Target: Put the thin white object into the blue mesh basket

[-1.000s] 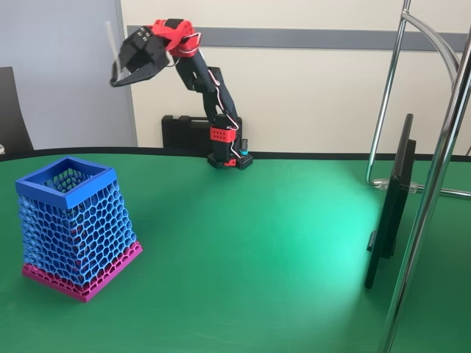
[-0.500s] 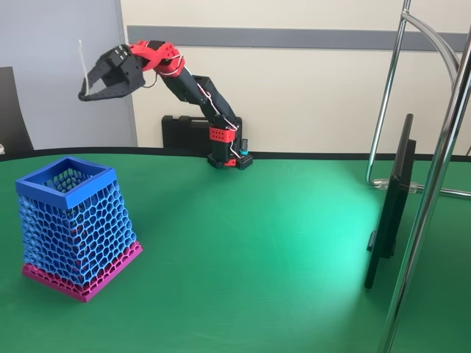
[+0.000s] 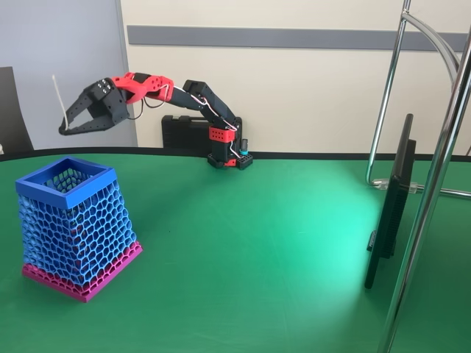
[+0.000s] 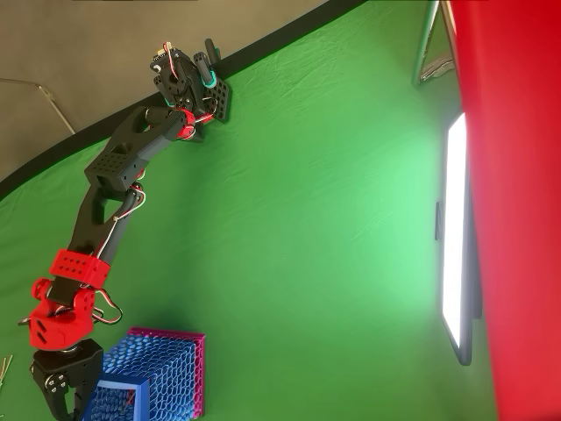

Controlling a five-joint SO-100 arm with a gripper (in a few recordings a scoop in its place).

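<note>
green table [image 3: 280,250] | black case [image 3: 184,132] by back wall | monitor [image 3: 390,213] edge-on, right side | chrome stand [image 3: 434,184] nr monitor

One blue mesh basket [image 3: 73,224], one thin white object [image 3: 59,99].

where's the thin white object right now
In the fixed view the thin white object is at upper left, held upright in the gripper, above the blue mesh basket.
</note>
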